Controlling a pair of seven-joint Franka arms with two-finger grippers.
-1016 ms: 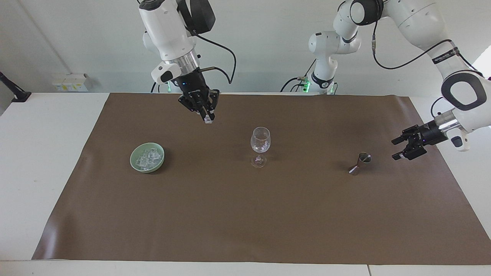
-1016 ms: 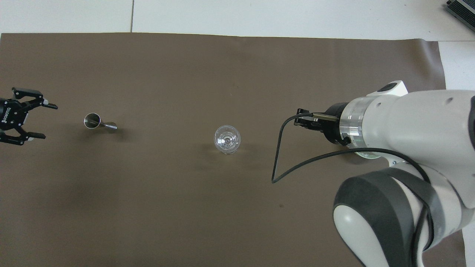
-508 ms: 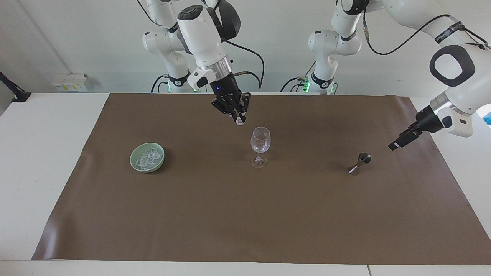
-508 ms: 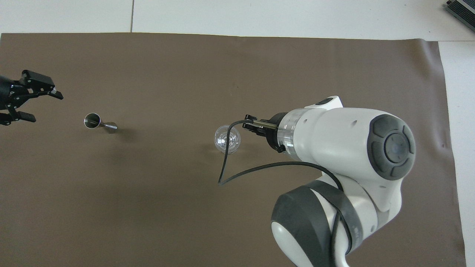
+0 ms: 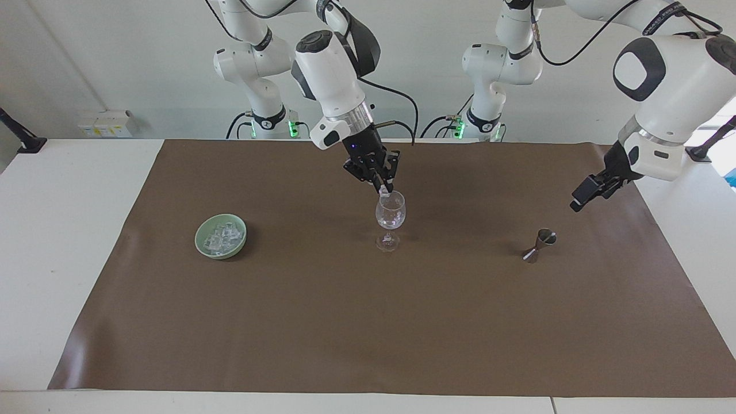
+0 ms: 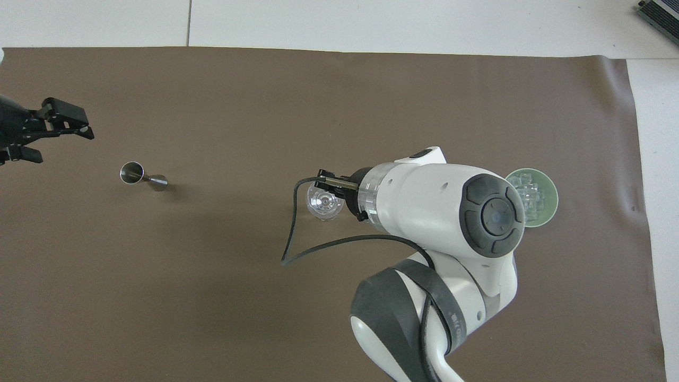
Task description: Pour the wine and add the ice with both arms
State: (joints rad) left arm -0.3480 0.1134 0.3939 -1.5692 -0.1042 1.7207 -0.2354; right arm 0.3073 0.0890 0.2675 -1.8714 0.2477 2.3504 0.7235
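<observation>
Over the mouth of the wine glass (image 5: 390, 210), a small whitish ice cube (image 5: 384, 192) sits pinched in the closed fingertips of the right gripper (image 5: 384, 188), which a second ago hung over bare mat between the green bowl (image 5: 221, 236) and the glass; the carry looks finished, with only the drop left. The remaining ice lies as glassy, pale cubes in that bowl toward the right arm's end, while the left gripper (image 5: 587, 194), fingers spread wide and empty, has lifted and turned above the steel jigger (image 5: 539, 245).
</observation>
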